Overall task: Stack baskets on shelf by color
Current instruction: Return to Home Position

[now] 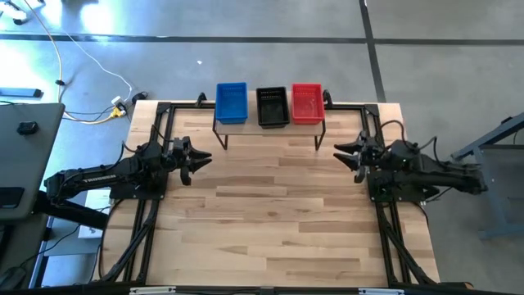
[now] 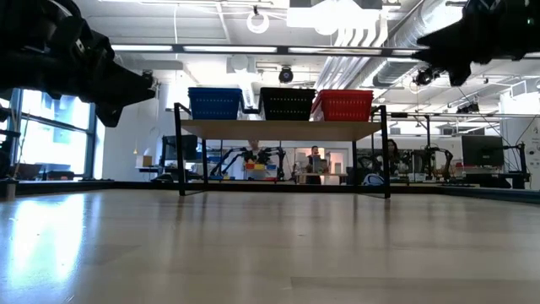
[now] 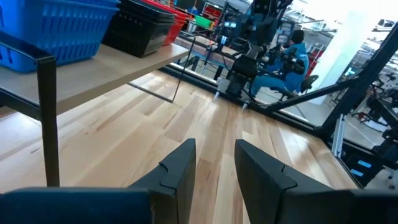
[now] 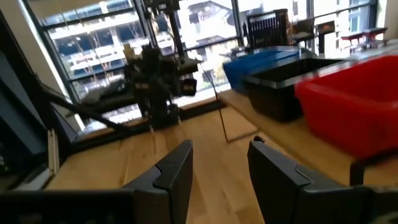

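The low wood shelf [image 1: 270,129] stands at the table's far edge on thin black legs. On it rest, by their bottoms, a blue basket stack [image 1: 232,102] at the left, a black stack [image 1: 273,106] in the middle and a red stack [image 1: 307,103] at the right. They show side by side in the low view: blue [image 2: 215,103], black [image 2: 287,103], red [image 2: 343,105]. My left gripper [image 1: 201,161] is open and empty above the table, left of the shelf. My right gripper [image 1: 342,152] is open and empty, right of the shelf.
Black frame rails [image 1: 155,131] run along the table's left and right sides. Bare wooden tabletop [image 1: 270,213] lies between the arms and toward the near edge. A person in blue [image 3: 292,56] sits in the room beyond the table.
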Controlling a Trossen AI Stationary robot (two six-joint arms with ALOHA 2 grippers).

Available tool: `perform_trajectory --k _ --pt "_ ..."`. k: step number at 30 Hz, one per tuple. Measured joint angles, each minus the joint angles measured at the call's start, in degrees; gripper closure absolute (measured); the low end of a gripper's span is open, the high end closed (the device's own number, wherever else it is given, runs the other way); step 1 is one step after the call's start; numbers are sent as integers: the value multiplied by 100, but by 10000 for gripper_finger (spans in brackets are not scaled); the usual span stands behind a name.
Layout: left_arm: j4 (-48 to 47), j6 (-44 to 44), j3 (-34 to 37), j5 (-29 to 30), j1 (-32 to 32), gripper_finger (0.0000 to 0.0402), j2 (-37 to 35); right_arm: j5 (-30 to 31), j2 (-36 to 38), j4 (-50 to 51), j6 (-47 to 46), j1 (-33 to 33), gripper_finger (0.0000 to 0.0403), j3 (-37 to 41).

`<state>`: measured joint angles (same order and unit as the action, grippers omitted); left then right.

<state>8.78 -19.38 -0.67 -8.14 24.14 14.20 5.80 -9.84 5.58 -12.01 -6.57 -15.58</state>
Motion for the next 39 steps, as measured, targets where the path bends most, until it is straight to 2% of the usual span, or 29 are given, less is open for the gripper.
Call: perform_trajectory --k 14,18,24,29,35,39 --pt "2 2 -2 -2 0 300 0 -33 742 -349 -411 -13 263 1186" --pt "2 1 -2 -2 0 300 0 -37 978 -308 -423 -13 263 1306" --pt "4 2 -2 -4 -2 300 0 -73 830 -323 -446 -13 263 1347" --pt "3 2 -4 -2 -2 300 0 -47 828 -323 -905 -15 263 1347" --pt "4 2 -4 -2 -2 300 0 -31 828 -323 37 -15 263 1347" --pt "4 2 -4 -3 -2 300 0 -29 828 -323 177 -15 263 1347"
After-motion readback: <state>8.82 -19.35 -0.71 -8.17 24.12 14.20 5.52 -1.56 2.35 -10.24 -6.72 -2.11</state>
